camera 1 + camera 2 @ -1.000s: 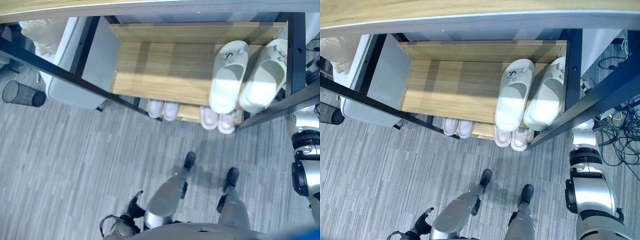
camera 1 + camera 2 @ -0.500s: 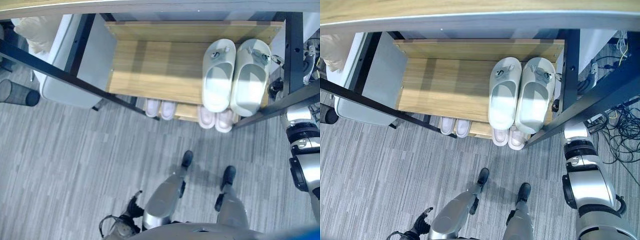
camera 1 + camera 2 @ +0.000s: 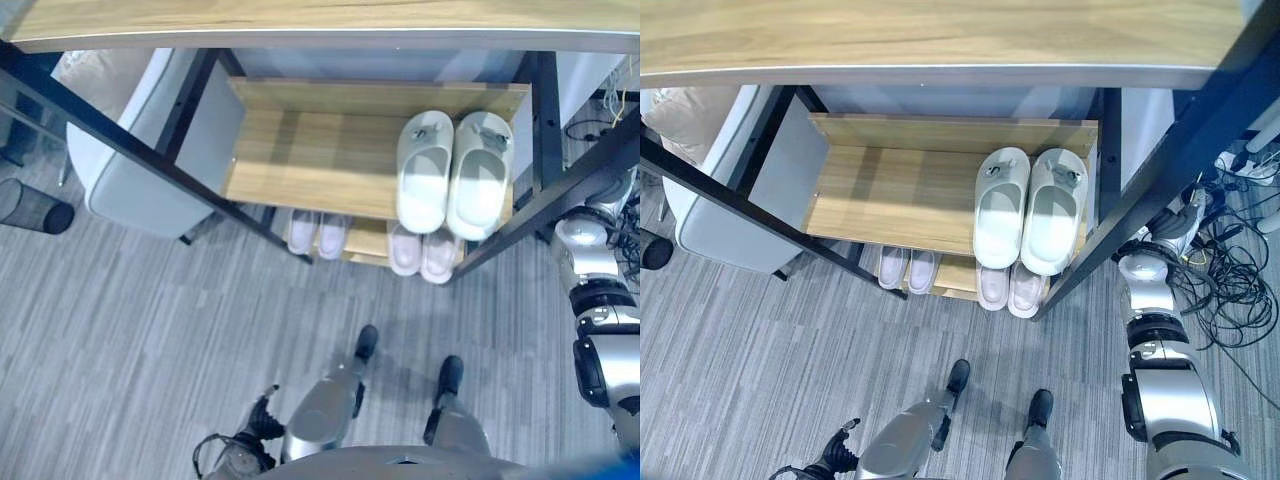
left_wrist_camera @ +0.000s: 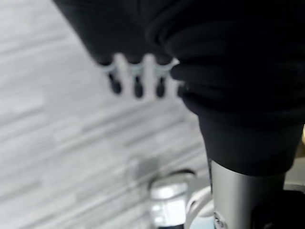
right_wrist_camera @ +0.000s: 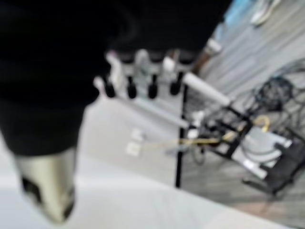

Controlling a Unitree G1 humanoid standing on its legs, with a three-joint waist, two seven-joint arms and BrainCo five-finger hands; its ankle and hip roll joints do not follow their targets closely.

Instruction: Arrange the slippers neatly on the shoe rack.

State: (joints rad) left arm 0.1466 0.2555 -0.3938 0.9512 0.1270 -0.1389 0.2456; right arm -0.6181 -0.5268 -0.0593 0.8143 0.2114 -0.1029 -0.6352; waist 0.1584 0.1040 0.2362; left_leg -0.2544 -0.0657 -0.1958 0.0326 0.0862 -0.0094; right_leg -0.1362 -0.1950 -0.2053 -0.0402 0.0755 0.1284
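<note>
The robot's right arm rises along the right edge of the frame in both eye views, and its right hand (image 3: 1185, 222) sits just outside the rack's right post, over a tangle of cables (image 3: 1230, 290) on the floor. Seen from the wrist, the right hand's fingers (image 5: 152, 83) stick out straight in a row, relaxed and holding nothing. The left hand (image 3: 262, 420) hangs low at the bottom of the frame, left of centre, well above the grey plank floor (image 3: 130, 320); its fingers (image 4: 137, 81) also point out straight in their own wrist view, empty.

The shoe rack (image 3: 320, 150) is a pale wooden shelf inside a black metal frame (image 3: 750, 210), with a wooden top board crossing the upper edge of the frame. The pair of white slippers (image 3: 1030, 208) lies at the right end of that shelf, the two side by side and touching, toes toward the back, heels slightly over the front edge. The outer slipper is just beside the shelf's right edge and the black post. The left two thirds of the shelf is bare wood.

On the lower shelf, two pairs of pinkish slippers show their heels: one pair (image 3: 320, 233) left of centre, the other pair (image 3: 422, 252) directly under the white ones.

The right hand is near the white slippers but apart from them, with the black post between. A black mesh bin (image 3: 33, 205) stands at the left edge, well apart from the rack.
</note>
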